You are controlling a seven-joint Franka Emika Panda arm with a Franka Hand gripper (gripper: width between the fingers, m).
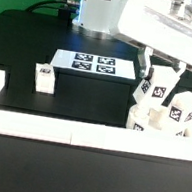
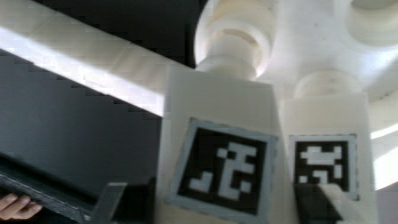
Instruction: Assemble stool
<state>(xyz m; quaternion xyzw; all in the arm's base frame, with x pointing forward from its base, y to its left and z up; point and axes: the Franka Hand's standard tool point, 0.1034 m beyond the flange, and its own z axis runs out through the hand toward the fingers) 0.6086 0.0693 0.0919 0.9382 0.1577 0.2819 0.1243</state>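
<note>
Gripper point(image 1: 159, 82) closed on 1 tilted leg block point(image 1: 151, 93) - seat point(image 1: 145, 124) directly beneath it.

Both fingers clasp the tagged block from either side, its lower end at or just above the seat; whether it touches I cannot tell. The wrist view shows one of this block's tagged faces point(image 2: 231, 160). Just beside the gripper, toward the exterior view's right, a standing leg point(image 1: 184, 111) rises upright from the seat. Well apart, toward the exterior view's left, sits a loose leg point(image 1: 44, 77) - the marker board point(image 1: 89, 64) lies beyond it.
</note>
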